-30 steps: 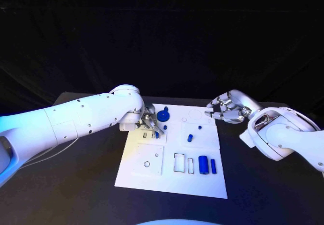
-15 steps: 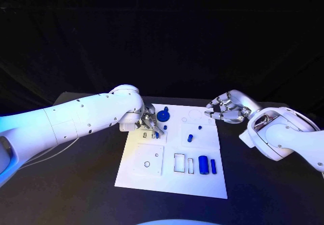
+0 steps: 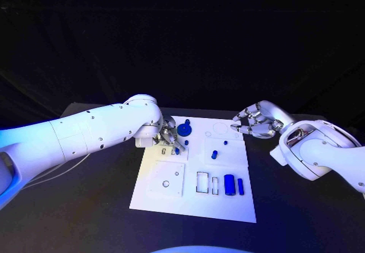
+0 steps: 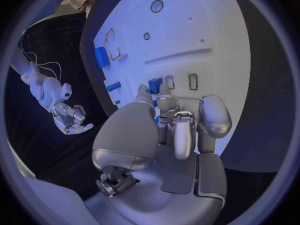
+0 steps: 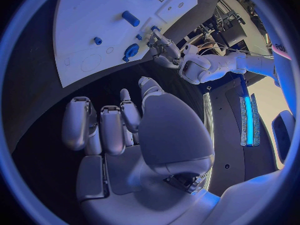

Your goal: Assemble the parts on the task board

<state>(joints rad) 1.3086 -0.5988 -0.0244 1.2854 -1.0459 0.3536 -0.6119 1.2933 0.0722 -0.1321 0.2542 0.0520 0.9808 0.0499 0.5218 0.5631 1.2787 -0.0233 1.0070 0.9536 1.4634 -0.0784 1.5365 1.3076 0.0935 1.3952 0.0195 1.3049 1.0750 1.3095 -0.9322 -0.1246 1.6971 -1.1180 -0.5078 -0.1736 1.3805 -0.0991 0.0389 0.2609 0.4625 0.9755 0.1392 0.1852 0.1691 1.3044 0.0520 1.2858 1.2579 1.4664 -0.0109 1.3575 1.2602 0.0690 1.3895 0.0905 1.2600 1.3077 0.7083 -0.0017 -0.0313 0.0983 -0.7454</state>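
**Left hand worked a blue part at the board's far left edge**

The left hand was low over the task board, its fingers bunched together around a small blue part beside two narrow rectangular slots. That pose suggested it was seating the part in a slot, though whether the fingers truly gripped it could not be told.

The right hand hovered just off the board's far right corner over the black counter, fingers curled inward and grasping nothing, probably kept clear to leave the left hand room.

Other parts waited on the board: a round knob-like piece near the far edge, a short peg mid-board, and two upright blocks beside an empty rectangular recess.

No brand, label or readable writing appeared on the board.
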